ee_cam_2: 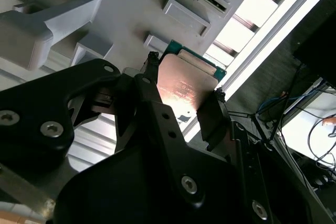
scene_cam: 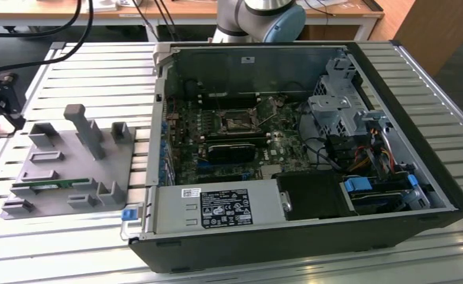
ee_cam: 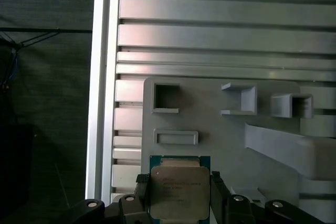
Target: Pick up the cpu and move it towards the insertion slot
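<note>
Pincer (ee_cam: pixel 179 183) clamped on the cpu (ee_cam: pixel 179 192), one finger on each of two opposite edges; both wrist views agree on this hold. Cpu is up in the air off to the side of the grey fixture (scene_cam: pixel 65 171), close to one of its edges and above the slats of the bench (scene_cam: pixel 97 71). The chip has cleared its seat. Slot (scene_cam: pixel 237 122) sits on the board inside the open case (scene_cam: pixel 420 148), well apart from the fixture and toward the exterior view's right of it. Orientation: cpu lies flat, metal lid toward the wrist cameras, pale-green rim showing along the free edge that points away from the pincer body. Being square, it has no long axis to speak of; the grip line runs across it from finger to finger. Assessment for the step in hand: keep the chip level and the clamp even on both edges, since a thin flat part held by its rim could pivot or slip. Carry it high enough to pass the fixture's posts and the case wall. Any tilt would probably spoil alignment over the slot.
</note>
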Tool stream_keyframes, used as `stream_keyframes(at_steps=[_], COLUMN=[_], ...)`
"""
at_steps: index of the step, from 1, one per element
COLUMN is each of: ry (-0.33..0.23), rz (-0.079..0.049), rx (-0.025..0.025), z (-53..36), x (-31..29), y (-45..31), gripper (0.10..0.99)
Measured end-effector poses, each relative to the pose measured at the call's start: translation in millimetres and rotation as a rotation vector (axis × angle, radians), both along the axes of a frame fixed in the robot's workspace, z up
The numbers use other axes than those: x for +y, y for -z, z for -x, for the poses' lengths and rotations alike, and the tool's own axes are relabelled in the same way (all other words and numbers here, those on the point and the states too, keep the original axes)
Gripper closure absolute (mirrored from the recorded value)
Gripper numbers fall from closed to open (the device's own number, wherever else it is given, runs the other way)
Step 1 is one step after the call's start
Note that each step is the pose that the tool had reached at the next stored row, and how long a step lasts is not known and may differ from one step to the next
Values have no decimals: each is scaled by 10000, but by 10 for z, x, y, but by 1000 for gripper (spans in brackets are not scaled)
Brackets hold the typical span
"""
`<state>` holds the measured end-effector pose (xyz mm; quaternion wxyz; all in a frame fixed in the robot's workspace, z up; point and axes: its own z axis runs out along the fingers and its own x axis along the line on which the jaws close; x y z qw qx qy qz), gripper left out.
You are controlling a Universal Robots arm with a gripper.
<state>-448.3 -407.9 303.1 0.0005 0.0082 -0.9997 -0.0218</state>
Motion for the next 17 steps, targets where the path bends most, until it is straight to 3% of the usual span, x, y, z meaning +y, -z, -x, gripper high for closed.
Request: stream_keyframes(at_steps=[17], ry=[1], rz=[0], rx=[0], z=[0], x=[2], y=[-243], gripper=[545])
